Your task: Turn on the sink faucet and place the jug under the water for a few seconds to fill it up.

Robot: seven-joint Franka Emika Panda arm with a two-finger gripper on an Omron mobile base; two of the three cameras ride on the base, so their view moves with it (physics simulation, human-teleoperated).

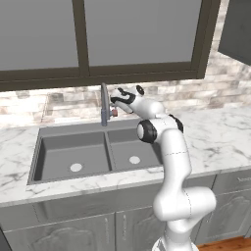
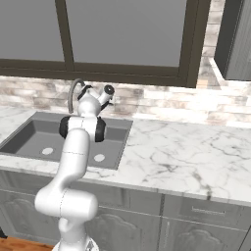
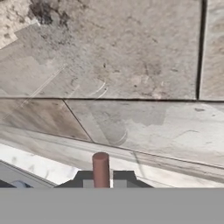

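Claw: closed down on the reddish-brown tip of the lever, which stands up between the two dark finger tips in the hand view. In the left base view the claw sits at the side of the faucet, pressed up to the small lever.

Faucet: tall slim grey spout, mounted on the back rim of the sink at the divider between the two bowls. In the right base view its curved neck rises just left of the robot's wrist.

Sink: dark grey double-bowl basin set into the surface, one round light drain in each bowl; both bowls look dry. The right base view shows the sink partly behind the arm.

Surface: white marble with grey veining, running either side of the basin, over grey cabinet fronts.

Backsplash: pale stone bricks, seen close up and blurred in the hand view.

Window: dark-framed, above the faucet.

Arm: white, bent forward over the right bowl.
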